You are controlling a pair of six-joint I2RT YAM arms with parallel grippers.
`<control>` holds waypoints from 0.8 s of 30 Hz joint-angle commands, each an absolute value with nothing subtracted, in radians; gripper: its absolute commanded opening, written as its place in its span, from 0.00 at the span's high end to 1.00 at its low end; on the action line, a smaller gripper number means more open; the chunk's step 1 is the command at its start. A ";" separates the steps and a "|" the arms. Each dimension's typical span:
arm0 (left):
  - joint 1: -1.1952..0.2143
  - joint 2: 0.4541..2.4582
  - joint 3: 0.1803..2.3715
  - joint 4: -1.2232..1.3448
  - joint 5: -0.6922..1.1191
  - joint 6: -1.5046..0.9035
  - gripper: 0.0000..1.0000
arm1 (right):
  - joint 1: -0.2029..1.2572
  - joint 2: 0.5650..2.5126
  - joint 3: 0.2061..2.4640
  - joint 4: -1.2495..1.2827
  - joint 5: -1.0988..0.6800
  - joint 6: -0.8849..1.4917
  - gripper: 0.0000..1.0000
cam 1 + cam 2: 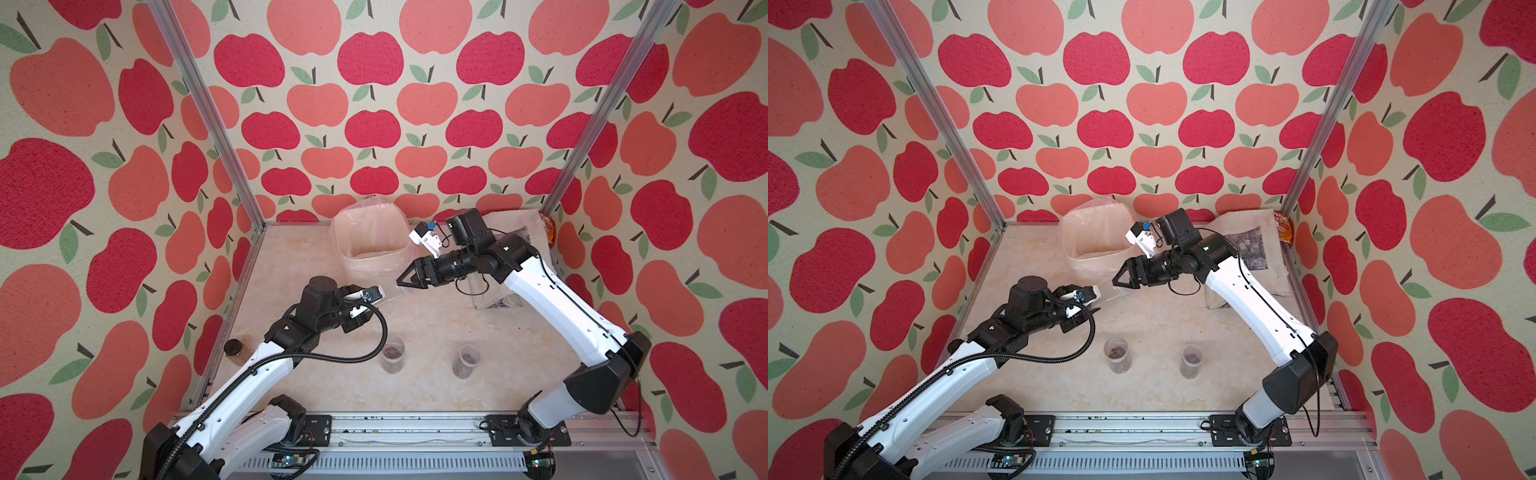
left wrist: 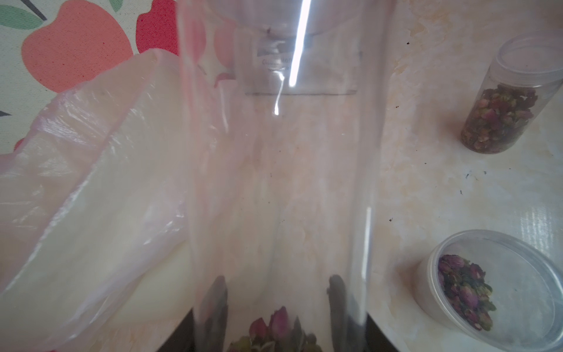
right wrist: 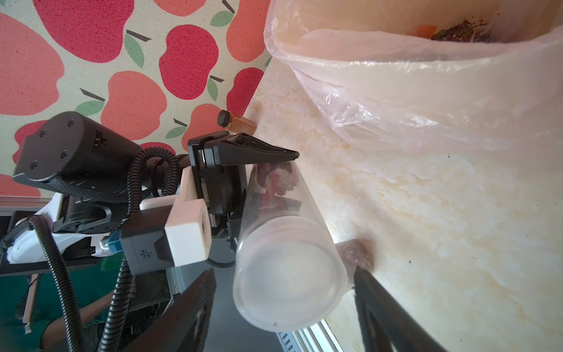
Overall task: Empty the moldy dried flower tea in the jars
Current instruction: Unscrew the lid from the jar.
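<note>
The left tool [image 3: 296, 179] is clamped across the body of 1 clear jar [image 3: 274, 219]. It holds the jar on its side in the air just in front of the bin [image 3: 426, 91], on the side facing the robot's base. The lid [image 3: 289, 274] is on and points at the right arm. The moldy dried flower tea [image 3: 274, 179], dark reddish buds, sits bunched at the jar's closed end between the left tool's fingers [image 3: 259, 149].

The right tool [image 1: 400, 282] has its jaws apart, 1 on each side of the lid. A narrow gap shows beside at least 1 jaw, so it grips nothing.

A 2nd jar [image 1: 392, 355] and a 3rd jar [image 1: 467, 360] stand upright and lidded on the tabletop [image 1: 436, 324]. Both are well apart from the bin, on its robot-facing side, and each holds tea. Dark crumbs [image 3: 457, 33] lie inside the bin.
</note>
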State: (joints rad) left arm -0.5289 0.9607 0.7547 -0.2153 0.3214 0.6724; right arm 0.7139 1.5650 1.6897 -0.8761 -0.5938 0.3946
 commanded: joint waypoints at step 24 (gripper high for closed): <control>-0.402 0.935 0.813 -0.291 0.866 0.536 0.89 | 0.776 1.639 1.811 -1.136 -0.587 -0.494 0.63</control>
State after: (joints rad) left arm -0.4305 0.9573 0.7570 -0.2920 0.5964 0.6018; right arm 0.7406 1.6192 1.7737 -0.9863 -0.6434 -0.1268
